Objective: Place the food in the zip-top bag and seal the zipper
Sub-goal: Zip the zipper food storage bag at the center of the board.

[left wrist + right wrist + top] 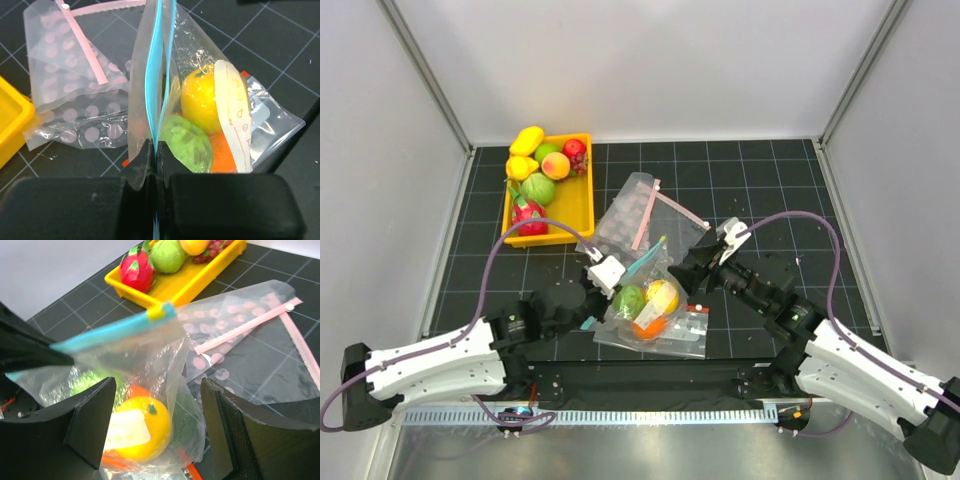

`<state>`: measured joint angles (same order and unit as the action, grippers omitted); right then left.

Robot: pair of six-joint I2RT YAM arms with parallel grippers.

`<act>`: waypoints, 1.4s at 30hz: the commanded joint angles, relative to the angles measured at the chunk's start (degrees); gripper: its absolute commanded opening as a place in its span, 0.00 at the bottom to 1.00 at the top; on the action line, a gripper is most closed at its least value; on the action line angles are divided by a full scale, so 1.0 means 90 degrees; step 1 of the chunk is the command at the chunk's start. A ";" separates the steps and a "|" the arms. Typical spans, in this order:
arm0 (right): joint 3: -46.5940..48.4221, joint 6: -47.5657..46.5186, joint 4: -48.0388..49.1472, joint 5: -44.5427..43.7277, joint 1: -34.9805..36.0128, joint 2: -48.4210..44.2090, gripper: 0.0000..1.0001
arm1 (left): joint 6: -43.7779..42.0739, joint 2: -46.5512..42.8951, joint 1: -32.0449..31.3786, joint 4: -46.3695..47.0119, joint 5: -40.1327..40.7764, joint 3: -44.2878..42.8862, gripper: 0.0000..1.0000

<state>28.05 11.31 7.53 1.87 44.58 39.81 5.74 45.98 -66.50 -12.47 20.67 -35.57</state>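
Note:
The zip-top bag [652,305] sits at the table's near middle, its mouth lifted up. Through the clear plastic I see food: a yellow fruit [200,97], a green one [187,145] and something orange [223,156], behind a white label [232,110]. My left gripper [154,145] is shut on the light-blue zipper [152,75] at its near end, holding the strip upright. My right gripper [159,390] is open, both fingers still short of the bag, to its right, not pressing on it. The yellow fruit [137,432] shows between those fingers.
A yellow tray [572,205] with several toy fruits stands at the back left. A dotted clear bag with a pink strip [632,215] lies just behind the zip-top bag. Another flat clear bag [685,335] lies under it toward the front.

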 commanded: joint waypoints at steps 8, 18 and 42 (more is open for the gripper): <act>-0.0236 -0.0671 0.1537 0.0788 0.0027 0.0752 0.76 | -0.0257 -0.0510 0.0074 0.0692 -0.0187 0.0232 0.00; -0.0510 -0.0622 0.1741 0.0700 0.0027 0.0313 0.77 | 0.0007 -0.0352 0.0084 0.0585 -0.0714 0.0124 0.00; -0.0773 -0.0612 0.1859 0.0603 0.0027 -0.0058 0.78 | 0.0398 -0.0080 0.0592 0.0751 -0.3182 0.0115 0.00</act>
<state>21.41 6.13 20.80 7.84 44.58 41.01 9.91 44.31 -61.21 -7.55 0.12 -33.23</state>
